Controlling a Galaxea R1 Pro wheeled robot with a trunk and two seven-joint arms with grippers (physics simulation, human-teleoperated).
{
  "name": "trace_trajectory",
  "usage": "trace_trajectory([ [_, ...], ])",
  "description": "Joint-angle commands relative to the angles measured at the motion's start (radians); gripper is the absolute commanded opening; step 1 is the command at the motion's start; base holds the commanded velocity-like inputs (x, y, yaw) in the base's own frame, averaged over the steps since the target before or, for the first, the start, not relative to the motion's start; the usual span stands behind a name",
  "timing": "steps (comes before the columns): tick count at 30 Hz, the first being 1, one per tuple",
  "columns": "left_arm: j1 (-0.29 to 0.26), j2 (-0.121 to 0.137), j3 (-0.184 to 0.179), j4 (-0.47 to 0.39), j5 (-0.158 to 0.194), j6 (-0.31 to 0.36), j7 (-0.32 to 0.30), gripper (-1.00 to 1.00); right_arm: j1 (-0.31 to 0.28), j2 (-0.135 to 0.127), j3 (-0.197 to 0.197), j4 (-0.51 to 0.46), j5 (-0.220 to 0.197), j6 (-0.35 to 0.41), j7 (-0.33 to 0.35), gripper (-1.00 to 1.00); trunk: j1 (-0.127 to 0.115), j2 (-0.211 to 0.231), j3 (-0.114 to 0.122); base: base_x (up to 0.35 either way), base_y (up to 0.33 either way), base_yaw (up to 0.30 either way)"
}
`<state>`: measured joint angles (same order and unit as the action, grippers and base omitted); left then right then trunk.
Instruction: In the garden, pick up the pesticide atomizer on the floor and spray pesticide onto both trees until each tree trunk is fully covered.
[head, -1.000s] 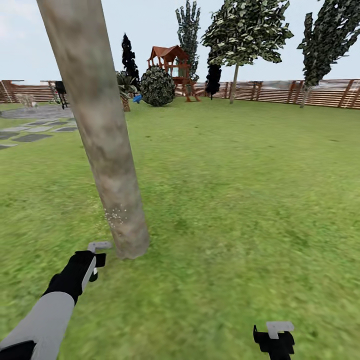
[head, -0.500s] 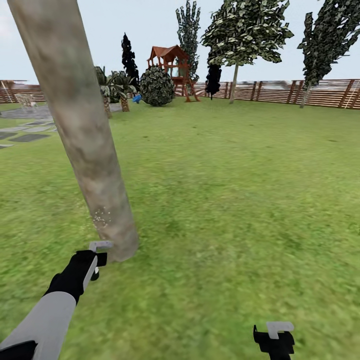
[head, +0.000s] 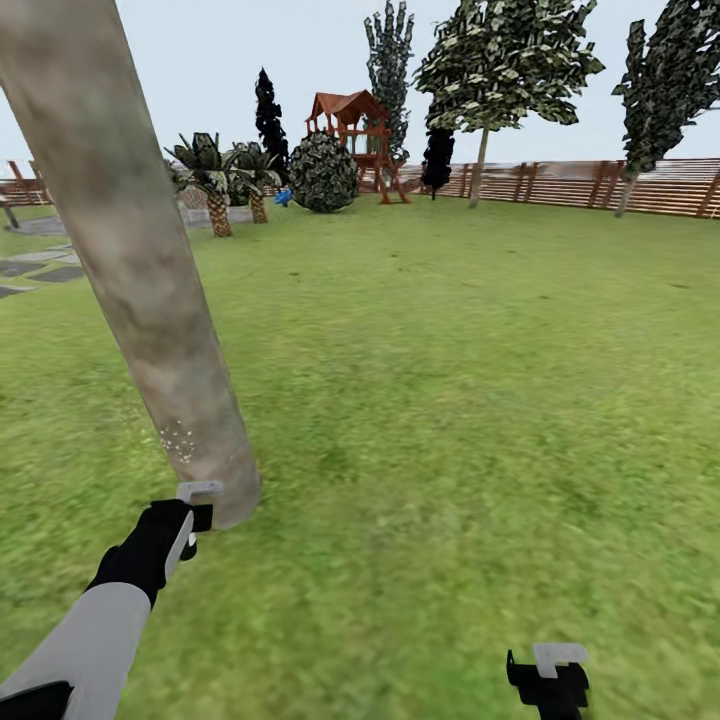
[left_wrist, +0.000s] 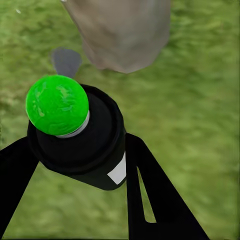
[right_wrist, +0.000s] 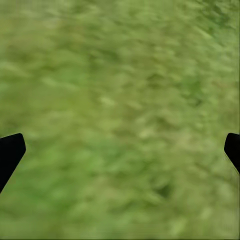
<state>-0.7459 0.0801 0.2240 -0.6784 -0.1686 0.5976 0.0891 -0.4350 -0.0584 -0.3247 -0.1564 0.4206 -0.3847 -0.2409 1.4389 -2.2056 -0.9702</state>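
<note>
Green lawn (head: 470, 400) runs out to a brown slat fence (head: 590, 185). Over it leans a pale mottled tree trunk (head: 140, 270), speckled white low down. Just beside its base, the left claw (head: 192, 520) pinches the pesticide atomizer (left_wrist: 82, 135) — dark body, its top dot glowing green in the wrist view. The right claw (head: 548, 672) hangs over bare grass, fingers spread wide.
</note>
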Motion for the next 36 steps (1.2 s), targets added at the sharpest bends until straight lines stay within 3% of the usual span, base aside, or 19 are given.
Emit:
trace_trajectory([
  [1,-0.001,-0.001,0.002,-0.002,-0.009,0.005,-0.003,-1.0,-0.001,0.0,-0.007,0.001,0.01,-0.003,-0.003,1.0,0.0,0.0,-0.001,0.131,-0.272,0.268],
  [9,-0.001,0.007,0.004,-0.002,-0.011,0.006,-0.003,-1.0,-0.001,0.0,-0.007,0.001,0.01,-0.003,-0.003,1.0,0.0,0.0,-0.001,0.077,-0.272,0.276],
  [16,0.0,0.081,0.01,0.0,-0.014,0.01,-0.003,-1.0,-0.001,0.0,-0.007,0.001,0.01,-0.003,-0.003,1.0,0.0,0.0,-0.001,0.001,-0.272,0.276],
  [18,0.0,0.091,0.01,0.001,-0.014,0.009,-0.003,-1.0,-0.001,0.0,-0.007,0.001,0.01,-0.003,-0.003,1.0,0.0,0.0,-0.001,0.0,-0.272,0.266],
  [26,0.0,0.074,0.009,0.015,-0.009,0.007,-0.003,-1.0,-0.001,0.0,-0.007,0.001,0.01,-0.003,-0.003,1.0,0.0,0.0,-0.001,0.0,-0.272,0.06],
  [36,0.0,0.075,0.006,0.043,-0.012,0.005,-0.002,-1.0,-0.001,0.0,-0.007,0.001,0.01,-0.003,-0.003,1.0,0.0,0.0,-0.001,0.001,-0.272,0.076],
])
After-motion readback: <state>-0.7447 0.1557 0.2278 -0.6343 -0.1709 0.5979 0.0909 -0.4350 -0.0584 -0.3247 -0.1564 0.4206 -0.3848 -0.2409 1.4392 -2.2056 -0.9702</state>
